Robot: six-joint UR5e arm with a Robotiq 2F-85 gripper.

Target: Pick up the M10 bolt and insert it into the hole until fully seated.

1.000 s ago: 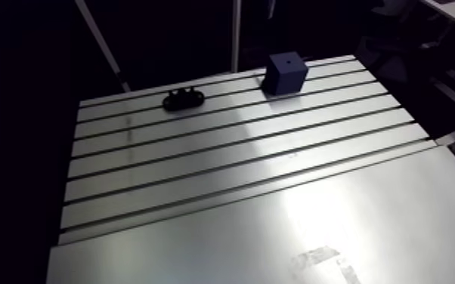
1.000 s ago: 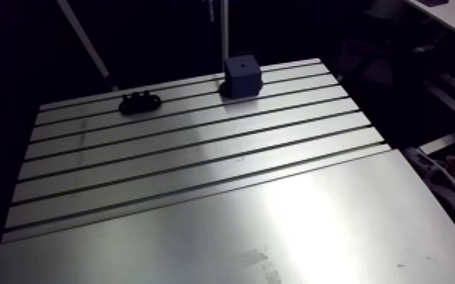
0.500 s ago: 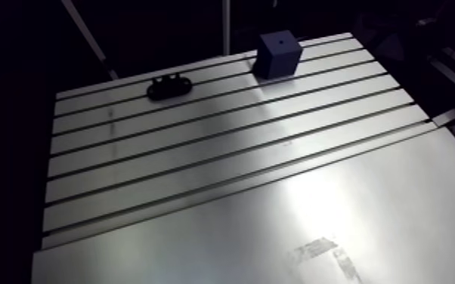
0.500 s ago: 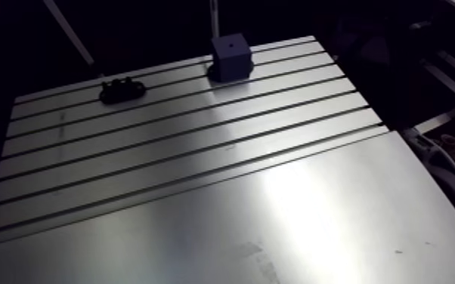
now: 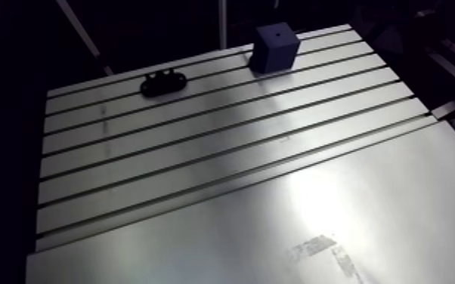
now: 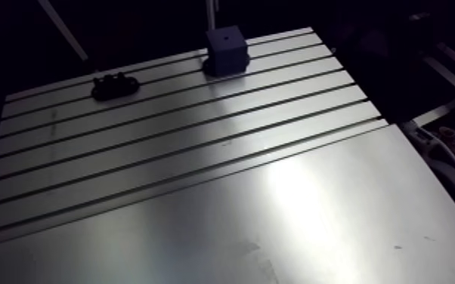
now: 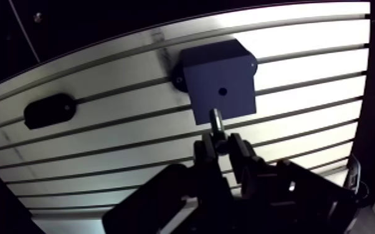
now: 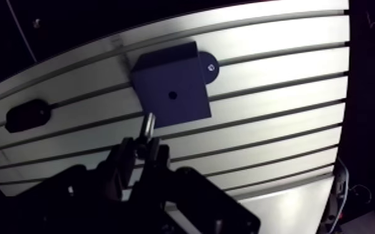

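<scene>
The slotted bench [image 5: 200, 151] carries a blue block [image 7: 220, 81], with a black fixture [image 7: 50, 110] well apart from it. The jaws grip the M10 bolt [image 7: 217, 121] between them (shank sticking out ahead), its tip at the block's near edge, short of the hole [image 7: 223, 91].

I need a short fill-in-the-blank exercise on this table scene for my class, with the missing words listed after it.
1. The M10 bolt is clamped in the ___.
2. The hole is in the top face of a ___ block.
3. Apart from the block, the only other thing on the table is a ___ holder.
Missing words: gripper; blue; black.
</scene>
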